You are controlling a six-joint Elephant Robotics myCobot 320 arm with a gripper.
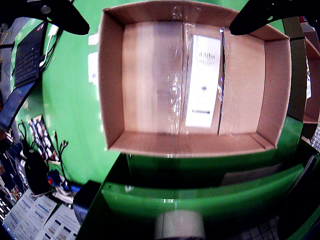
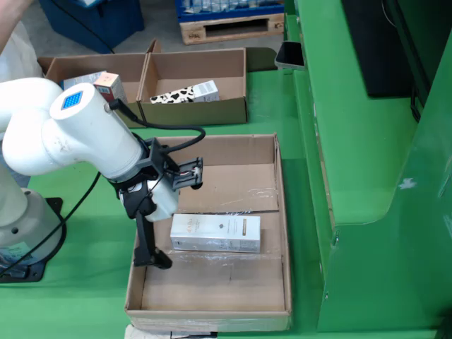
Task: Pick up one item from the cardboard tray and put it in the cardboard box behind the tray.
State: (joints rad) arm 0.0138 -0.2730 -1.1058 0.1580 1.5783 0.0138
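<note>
The hand (image 2: 173, 215) hangs over the left side of the large cardboard box (image 2: 279, 212) in the fixed view, with its two dark fingers (image 1: 60, 15) spread wide and holding nothing. A white carton (image 2: 215, 233) lies flat in the middle of this box, just beside the hand. Two smaller cardboard trays (image 2: 194, 109) stand behind on the green surface (image 2: 296, 99), with other cartons inside. The risk I see: the carton lies flat across shiny tape, so the fingers may slide off its smooth sides, or one finger may strike the box wall on the way down.

White arm (image 2: 78, 138) bent low, wrist angled down; gripper (image 2: 169, 215) open, fingers (image 2: 147, 244) spread wide, nothing held.
</note>
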